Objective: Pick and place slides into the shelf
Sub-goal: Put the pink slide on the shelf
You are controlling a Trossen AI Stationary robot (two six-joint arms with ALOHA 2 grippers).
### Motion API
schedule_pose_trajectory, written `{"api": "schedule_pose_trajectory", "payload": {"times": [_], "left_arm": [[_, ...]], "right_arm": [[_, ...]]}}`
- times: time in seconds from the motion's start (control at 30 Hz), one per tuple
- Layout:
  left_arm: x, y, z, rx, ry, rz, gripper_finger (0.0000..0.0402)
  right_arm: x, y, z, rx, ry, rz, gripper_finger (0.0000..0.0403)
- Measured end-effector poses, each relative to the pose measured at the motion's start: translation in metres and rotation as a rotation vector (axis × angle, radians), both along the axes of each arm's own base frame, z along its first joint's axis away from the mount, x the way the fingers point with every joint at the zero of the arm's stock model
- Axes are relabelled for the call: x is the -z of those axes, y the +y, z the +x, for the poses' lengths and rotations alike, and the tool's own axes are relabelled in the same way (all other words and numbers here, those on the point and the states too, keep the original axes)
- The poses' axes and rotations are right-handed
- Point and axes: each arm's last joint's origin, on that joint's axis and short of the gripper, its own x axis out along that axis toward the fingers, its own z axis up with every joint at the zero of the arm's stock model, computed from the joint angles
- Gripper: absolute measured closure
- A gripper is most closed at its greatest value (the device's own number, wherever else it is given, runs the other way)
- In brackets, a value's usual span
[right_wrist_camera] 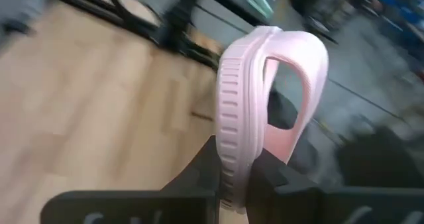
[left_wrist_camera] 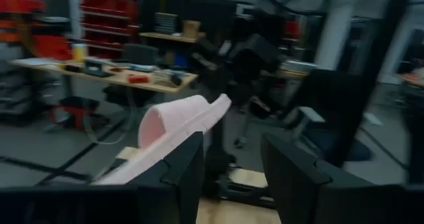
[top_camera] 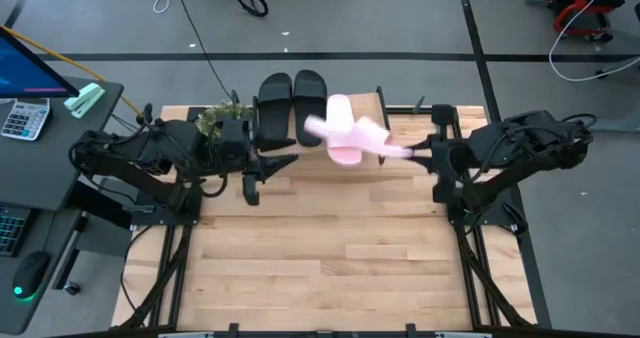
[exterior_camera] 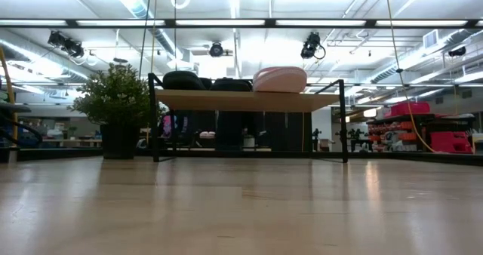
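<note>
Two black slides lie side by side on the shelf at the table's far edge, soles down. A pink slide rests on the shelf next to them. A second pink slide hangs in the air over the shelf's right part, with my right gripper shut on it. My left gripper stands open just left of that slide, with nothing between its fingers. The low view shows neither gripper. My right gripper pinches the pink slide's sole between its two fingers, at the end nearer the strap. The fingers come from the table's right, slanting a little downward. The slide is lifted clear, turned on its edge, and reaches away from the fingers toward the left.
A potted plant stands at the shelf's left end. The wooden tabletop stretches toward the near edge in front of the shelf. A desk with a calculator sits beyond the table's left side.
</note>
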Motion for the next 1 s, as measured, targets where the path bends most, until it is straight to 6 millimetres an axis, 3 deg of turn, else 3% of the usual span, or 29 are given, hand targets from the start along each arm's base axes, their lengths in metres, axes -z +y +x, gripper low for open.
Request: {"api": "schedule_pose_trajectory", "payload": {"times": [0.5, 1.0], "left_arm": [[0.003, 0.009, -0.003, -0.315, 0.026, -0.012, 0.0278], [0.013, 0.011, -0.004, -0.402, 0.135, 0.043, 0.0281]], "right_arm": [[0.020, -0.038, 0.031, 0.504, 0.046, 0.002, 0.0366], [0.083, -0.059, 0.090, 0.675, 0.467, -0.133, 0.0366]]}}
